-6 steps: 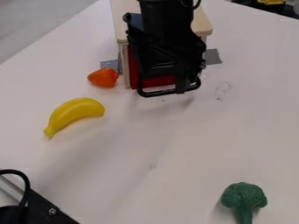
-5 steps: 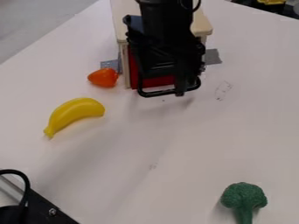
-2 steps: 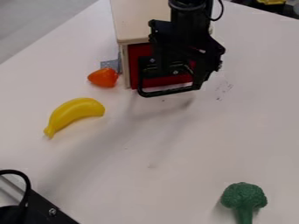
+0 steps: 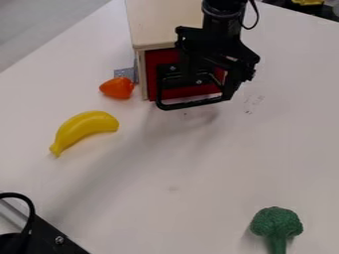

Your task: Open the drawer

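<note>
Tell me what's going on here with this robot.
A black robot arm has its end effector down at the black handle of a red drawer; whether it grips the handle I can't tell. The drawer looks shut. A yellow banana and green broccoli lie on the table.

A single camera looks down at a slant over the table [image 4: 198,168], facing the red drawer front [image 4: 151,69] in the upper middle of the frame. It stands fairly near, closer to the broccoli [image 4: 276,222] at lower right than to the drawer front.
</note>
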Motion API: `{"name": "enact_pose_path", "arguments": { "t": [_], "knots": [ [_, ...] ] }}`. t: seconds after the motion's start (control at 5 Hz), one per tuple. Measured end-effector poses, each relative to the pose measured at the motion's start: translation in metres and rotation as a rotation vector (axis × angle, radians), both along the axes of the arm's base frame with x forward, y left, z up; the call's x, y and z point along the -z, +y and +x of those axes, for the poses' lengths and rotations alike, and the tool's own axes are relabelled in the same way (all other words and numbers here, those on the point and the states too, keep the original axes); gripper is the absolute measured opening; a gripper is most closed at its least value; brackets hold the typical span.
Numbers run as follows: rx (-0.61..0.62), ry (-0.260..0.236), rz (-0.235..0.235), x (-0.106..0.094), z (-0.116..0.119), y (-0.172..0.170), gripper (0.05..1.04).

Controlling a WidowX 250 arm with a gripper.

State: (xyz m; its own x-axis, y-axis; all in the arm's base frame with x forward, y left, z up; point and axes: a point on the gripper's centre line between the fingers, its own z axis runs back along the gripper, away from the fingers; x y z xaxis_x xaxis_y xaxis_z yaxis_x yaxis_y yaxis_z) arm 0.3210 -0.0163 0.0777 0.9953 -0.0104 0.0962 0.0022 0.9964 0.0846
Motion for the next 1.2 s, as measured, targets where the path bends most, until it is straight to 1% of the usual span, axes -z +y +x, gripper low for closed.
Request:
{"name": "enact_pose_path", "arguments": {
  "t": [0.2,0.4,0.6,0.8,1.0,1.2],
  "knots": [
    [0.065,0.058,0.047,0.017,0.004,0.01,0.999],
    [0.009,0.029,0.04,0.02,0.008,0.02,0.999],
    [-0.102,0.02,0.008,0.021,0.008,0.029,1.0],
    [-0.109,0.039,-0.001,0.024,-0.002,0.037,1.0],
    [-0.005,0.066,0.029,0.029,-0.014,0.045,0.999],
    [0.18,0.12,0.075,0.035,-0.024,0.05,0.999]
  ]
}}
